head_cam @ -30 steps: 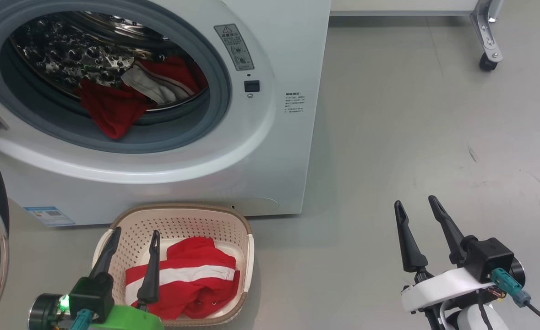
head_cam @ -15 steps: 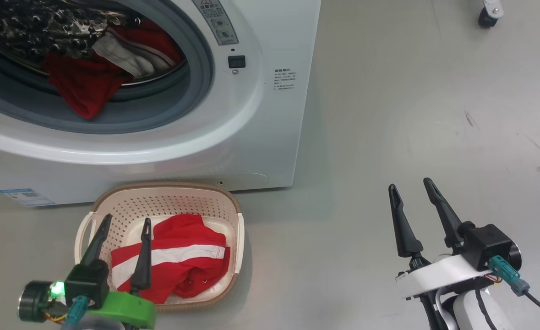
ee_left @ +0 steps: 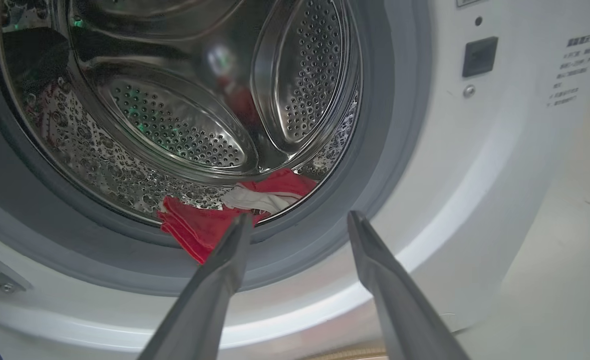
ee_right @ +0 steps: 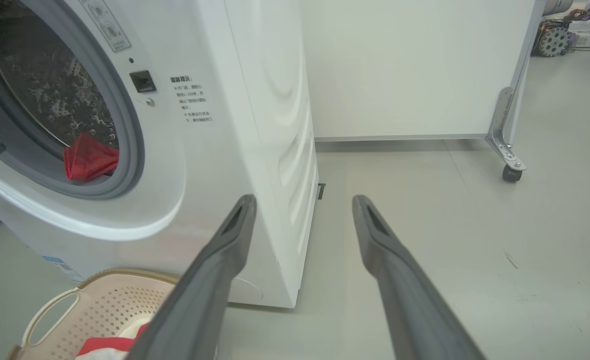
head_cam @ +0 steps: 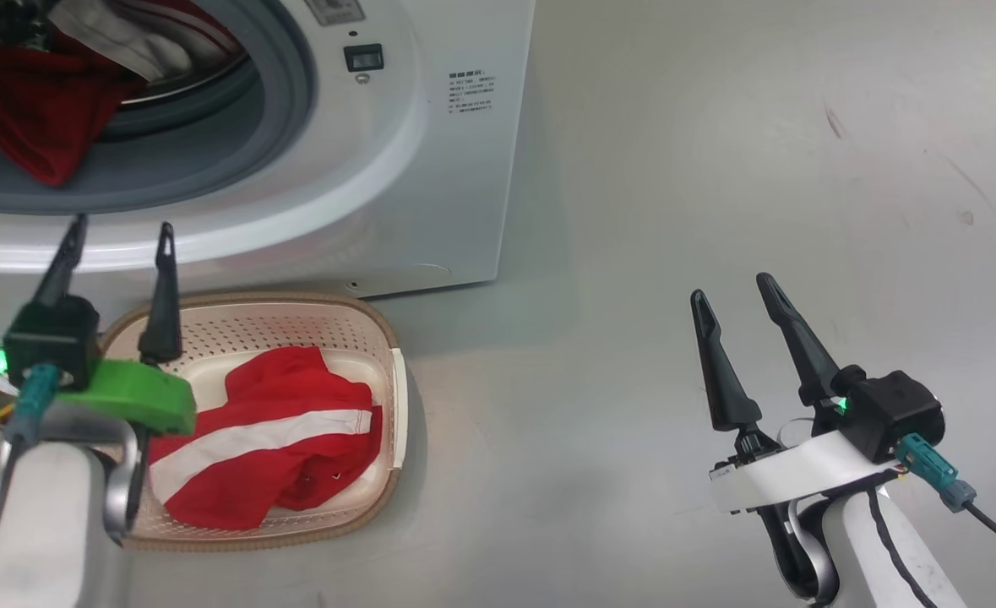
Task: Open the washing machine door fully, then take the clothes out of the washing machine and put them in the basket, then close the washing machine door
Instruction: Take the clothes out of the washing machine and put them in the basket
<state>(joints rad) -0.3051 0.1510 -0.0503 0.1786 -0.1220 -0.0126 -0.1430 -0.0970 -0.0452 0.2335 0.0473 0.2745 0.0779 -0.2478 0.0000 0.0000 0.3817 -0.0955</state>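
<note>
washing machine [head_cam: 430, 169]: glossy white box at 11 o'clock in our head view, round mouth uncovered, ringed by a grey rubbery gasket [ee_left: 390, 125]
drum [ee_left: 174, 125]: shiny perforated steel with curved ribs
drum load: we see clothes [ee_left: 194, 230] at the 6 o'clock lip; a crumpled red piece droops over the gasket, with a white-and-red piece just behind it
basket [head_cam: 295, 333]: cream plastic, rounded-rectangular, perforated walls, brown woven-look rim; on the floor [head_cam: 717, 169] at 7 o'clock, just in front of the machine's base
basket load: one red garment [head_cam: 253, 439] with a broad white stripe, bunched up inside
left gripper [head_cam: 122, 224]: released, two dark tapered fingers spread with nothing between them; we see it above the basket's 10 o'clock corner, tips aimed at the drum's lower lip in the left wrist view
right gripper [head_cam: 731, 287]: released, fingers apart and empty, at 4 o'clock over bare floor, well apart from basket and machine
floor: smooth grey, faint scuffs
caster [ee_right: 511, 172]: small black wheel on a metal bracket, 3 o'clock in our right wrist view
</note>
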